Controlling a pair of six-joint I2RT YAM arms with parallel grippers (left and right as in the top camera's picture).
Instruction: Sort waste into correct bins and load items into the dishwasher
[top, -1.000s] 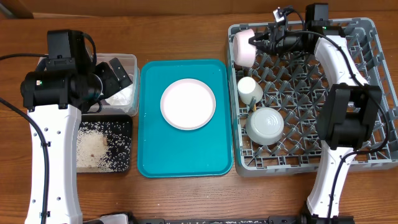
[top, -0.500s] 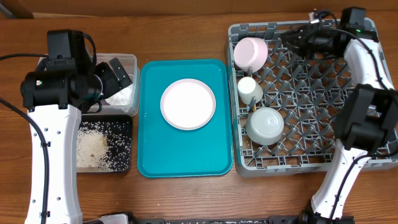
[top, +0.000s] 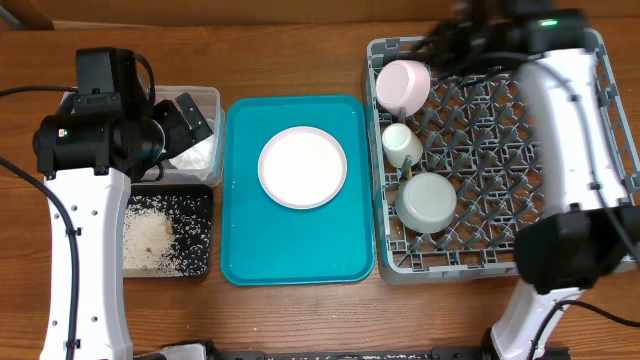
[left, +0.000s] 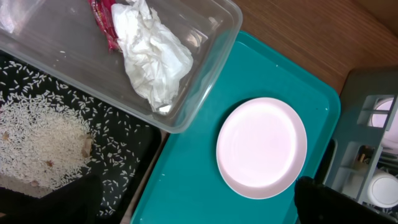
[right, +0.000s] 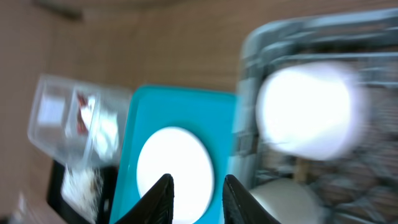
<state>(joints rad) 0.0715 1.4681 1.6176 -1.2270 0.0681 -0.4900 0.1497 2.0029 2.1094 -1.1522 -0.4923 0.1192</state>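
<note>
1. We judge the pink plate to be the next piece to load. It sits in the middle of the teal tray, between the bins and the dish rack.
2. The plate lies flat and face up. It is round, so it has no long axis and any part of the rim would serve for a grip.
3. The right claw is released, with its 2 fingers apart and nothing between them. It hangs over the rack's far left corner, and its own view is smeared.
4. The left claw also looks released and empty. It is above the clear tub, which holds the tissue and the red wrapper. The rice lies in the black tray.
5. Risk 1: a flat plate offers only a thin rim. A shallow bite could skid it across the tray or let it drop on the way to the rack.
6. Risk 2: the rack's left column holds the pink bowl, the cream cup and the white bowl. A plate lowered there could knock them or jam on the pegs.
7. Risk 3: if both arms reach over the tray, they could collide.
</note>
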